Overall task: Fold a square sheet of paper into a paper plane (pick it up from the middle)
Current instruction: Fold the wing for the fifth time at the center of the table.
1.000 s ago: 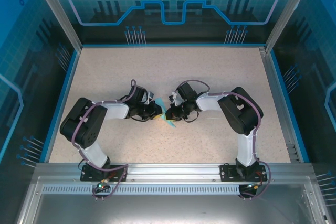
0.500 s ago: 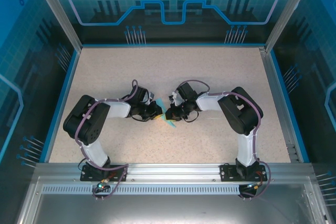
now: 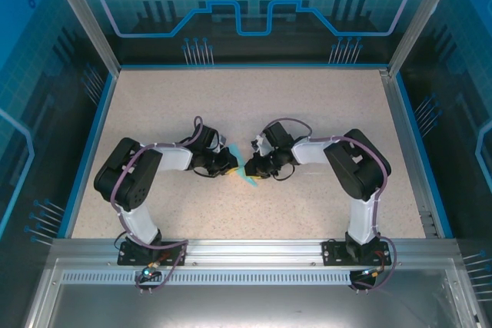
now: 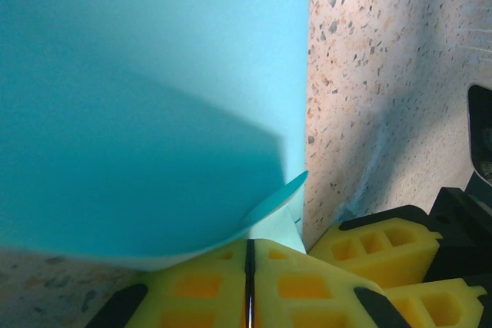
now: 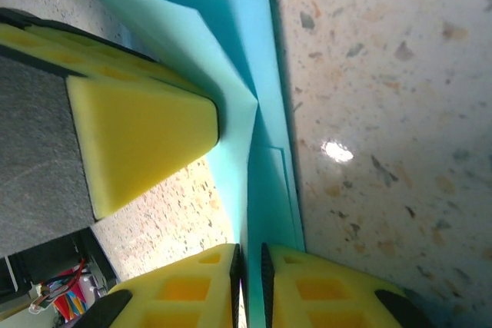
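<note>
The light cyan sheet of paper (image 3: 246, 173) is folded into a slim, creased shape and stands on edge at the table's middle, between both grippers. My left gripper (image 3: 232, 164) comes in from the left. In the left wrist view its jaws (image 4: 250, 245) are pressed together on the paper's (image 4: 154, 97) lower edge. My right gripper (image 3: 252, 167) faces it from the right. In the right wrist view its jaws (image 5: 250, 250) stand a narrow slit apart, with the paper's folded edge (image 5: 265, 190) running through the gap. The left gripper's yellow fingers (image 5: 146, 140) press the paper just beyond.
The speckled beige table (image 3: 254, 105) has a blue raised border (image 3: 88, 144) on its sides, with transparent blue walls behind. An aluminium rail (image 3: 254, 250) carries both arm bases at the near edge. The right gripper's yellow fingers (image 4: 384, 243) sit close beside my left jaws.
The right gripper's jaws have parted slightly around the paper, and the right arm has shifted a little to the right. The left gripper keeps its grip in place.
</note>
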You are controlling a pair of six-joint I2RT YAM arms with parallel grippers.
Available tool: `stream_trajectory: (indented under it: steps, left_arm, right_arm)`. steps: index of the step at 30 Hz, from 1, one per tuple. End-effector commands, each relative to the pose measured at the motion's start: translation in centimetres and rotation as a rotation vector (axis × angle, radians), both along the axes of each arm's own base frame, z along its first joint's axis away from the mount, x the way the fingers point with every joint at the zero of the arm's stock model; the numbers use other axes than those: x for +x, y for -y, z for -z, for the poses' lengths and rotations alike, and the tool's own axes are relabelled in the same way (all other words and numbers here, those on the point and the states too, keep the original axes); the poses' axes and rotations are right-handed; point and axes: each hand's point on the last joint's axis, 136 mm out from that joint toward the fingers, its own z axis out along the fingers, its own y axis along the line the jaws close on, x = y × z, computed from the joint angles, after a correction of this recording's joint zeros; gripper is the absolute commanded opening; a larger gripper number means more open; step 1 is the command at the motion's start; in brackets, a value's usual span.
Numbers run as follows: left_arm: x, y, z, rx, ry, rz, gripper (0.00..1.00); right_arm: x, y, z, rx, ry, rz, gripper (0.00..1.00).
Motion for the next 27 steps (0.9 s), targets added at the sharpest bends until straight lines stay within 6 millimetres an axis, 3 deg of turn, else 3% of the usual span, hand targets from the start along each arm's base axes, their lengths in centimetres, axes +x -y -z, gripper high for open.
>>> stream_trajectory:
  steps: [1, 11, 18, 27]
  left_arm:
    - [-0.8, -1.4, 2.2, 0.091, -0.051, -0.012, 0.10]
    - [-0.7, -1.4, 2.2, 0.091, -0.053, -0.018, 0.10]
    - [-0.2, -1.3, 1.8, 0.085, -0.056, -0.043, 0.10]
    - [0.5, -1.4, 1.8, 0.088, -0.074, -0.101, 0.11]
  right_arm:
    - [-1.1, 1.0, 0.0, -0.009, -0.054, 0.007, 0.17]
    - [-2.1, 2.0, 2.6, -0.087, -0.111, 0.006, 0.11]
    - [-1.9, 2.1, 0.9, -0.088, -0.075, 0.005, 0.10]
    - [-3.7, 3.1, 2.4, -0.152, -0.126, -0.002, 0.10]
